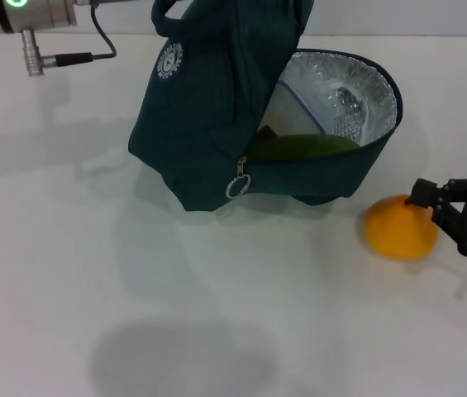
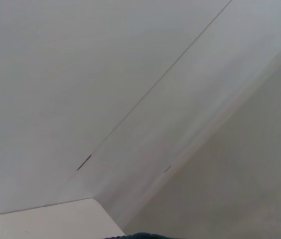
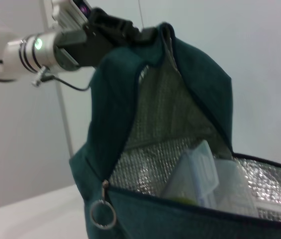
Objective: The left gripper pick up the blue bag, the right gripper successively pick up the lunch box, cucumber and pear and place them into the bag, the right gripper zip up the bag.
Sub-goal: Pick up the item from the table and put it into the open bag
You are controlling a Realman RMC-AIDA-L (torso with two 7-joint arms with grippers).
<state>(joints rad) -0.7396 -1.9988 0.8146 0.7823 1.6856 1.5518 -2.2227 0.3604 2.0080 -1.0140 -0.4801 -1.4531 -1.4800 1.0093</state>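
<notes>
The pear [image 1: 400, 231] lies on the counter [image 1: 216, 331], touched at its top by the right tool [image 1: 433, 203], fingers shut; the open blue bag [image 1: 216, 141], hung from the left tool [image 3: 113, 27], waits at ten o'clock.

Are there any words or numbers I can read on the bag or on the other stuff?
No words or numbers can be read.
The round white logo on the blue bag: a ring with a mark inside it, too small and blurred to read.
The lunch box inside the bag: no readable label shows.
The pear, right claw and left claw: no writing shows.
</notes>
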